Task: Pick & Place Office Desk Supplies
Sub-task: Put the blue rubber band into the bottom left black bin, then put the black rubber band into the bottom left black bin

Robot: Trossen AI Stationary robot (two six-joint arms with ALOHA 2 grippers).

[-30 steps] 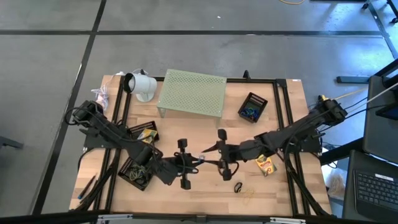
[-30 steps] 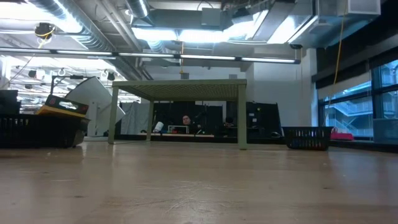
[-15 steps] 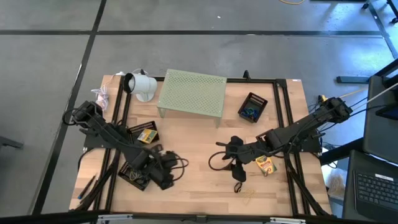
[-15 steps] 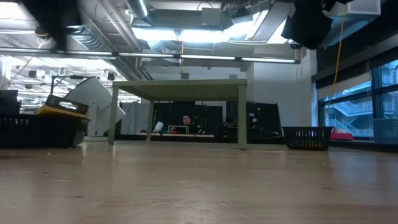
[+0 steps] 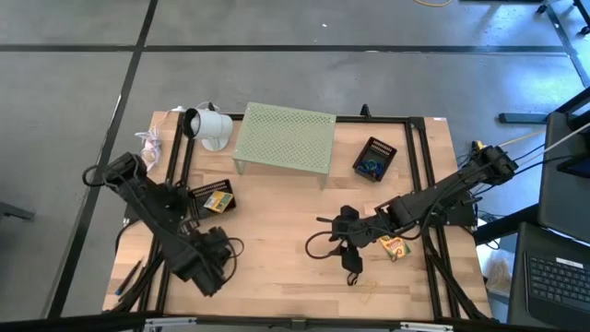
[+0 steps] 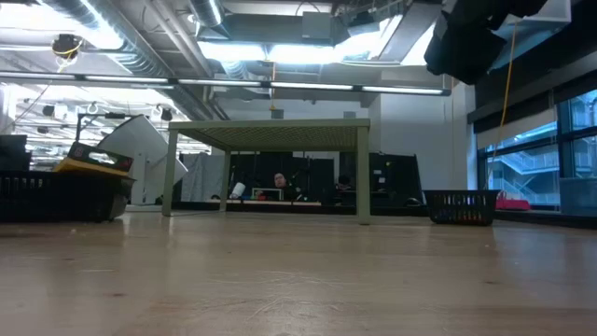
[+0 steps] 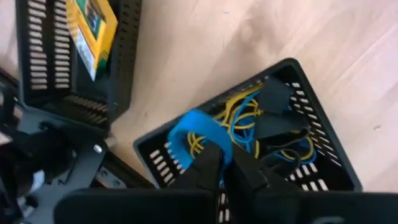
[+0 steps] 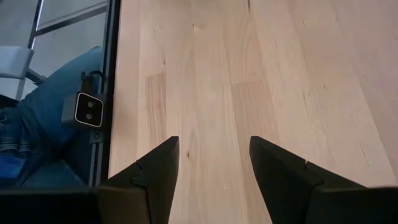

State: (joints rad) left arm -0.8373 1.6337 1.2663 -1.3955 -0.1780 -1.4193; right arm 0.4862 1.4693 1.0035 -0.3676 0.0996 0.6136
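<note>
The left end effector [image 7: 221, 163], clenched on a blue band [image 7: 189, 127], hangs directly over the black basket [image 7: 323, 162] near the tabletop's left front corner. The right end effector [image 8: 213, 163] is released over bare tabletop [image 8: 273, 74], holding nothing.

Two dark jointed arms, looping black cables, black wedge-shaped fingers [image 8: 155, 171]
</note>
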